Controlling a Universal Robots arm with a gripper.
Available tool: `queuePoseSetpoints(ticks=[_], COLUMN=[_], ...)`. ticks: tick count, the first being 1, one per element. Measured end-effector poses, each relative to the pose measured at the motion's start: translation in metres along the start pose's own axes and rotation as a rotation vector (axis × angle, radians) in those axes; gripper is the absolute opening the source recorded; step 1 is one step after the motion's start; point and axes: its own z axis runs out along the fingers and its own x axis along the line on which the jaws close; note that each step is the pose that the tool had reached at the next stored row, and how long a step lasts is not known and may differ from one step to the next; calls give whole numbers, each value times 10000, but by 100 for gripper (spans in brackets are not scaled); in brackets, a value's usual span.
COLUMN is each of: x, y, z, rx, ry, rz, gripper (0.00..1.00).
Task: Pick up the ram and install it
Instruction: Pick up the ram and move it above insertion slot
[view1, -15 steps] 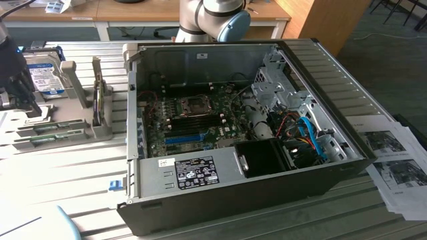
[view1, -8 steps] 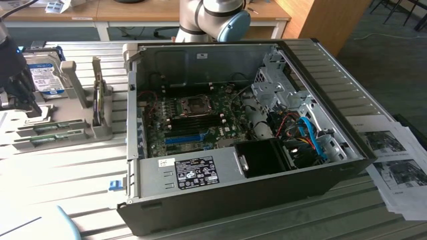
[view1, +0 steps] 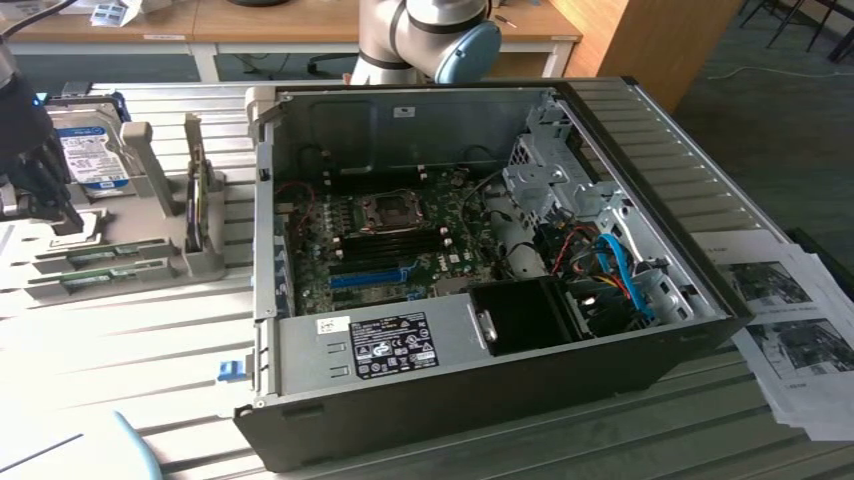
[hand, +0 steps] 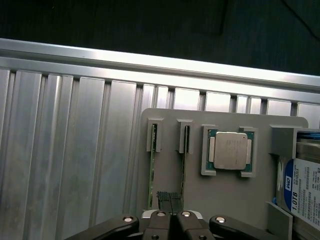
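Two ram sticks stand on edge in a grey holder (hand: 225, 190), one (hand: 152, 165) beside the other (hand: 184, 160). They are thin green boards. My gripper (hand: 169, 199) hovers over the holder with its ribbed fingertips (hand: 162, 197) pressed together, shut, above the gap between the two sticks and gripping neither. In the exterior view the gripper (view1: 56, 212) hangs at the far left above the holder (view1: 147, 265), where the sticks (view1: 96, 258) lie near its front. The open computer case (view1: 467, 260) stands to the exterior view's right of it.
On the holder also sit a silver processor (hand: 230, 151) and a hard drive (hand: 302, 190), which shows upright in the exterior view (view1: 87, 150). Inside the case lie the motherboard (view1: 387, 240), a bright-blue slot (view1: 367, 277) and cables (view1: 621, 270). Papers (view1: 794, 320) lie at the right.
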Motion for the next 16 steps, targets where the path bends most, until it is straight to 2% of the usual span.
queuePoseSetpoints(ticks=[3,4,5,6,11,16], x=[0,0,0,0,0,1], y=[0,0,0,0,0,-1], z=[0,0,0,0,8,59], rx=[0,0,0,0,2,0], ry=[0,0,0,0,0,0], rz=[0,0,0,0,0,0], gripper=[16,22,22,29,29,29])
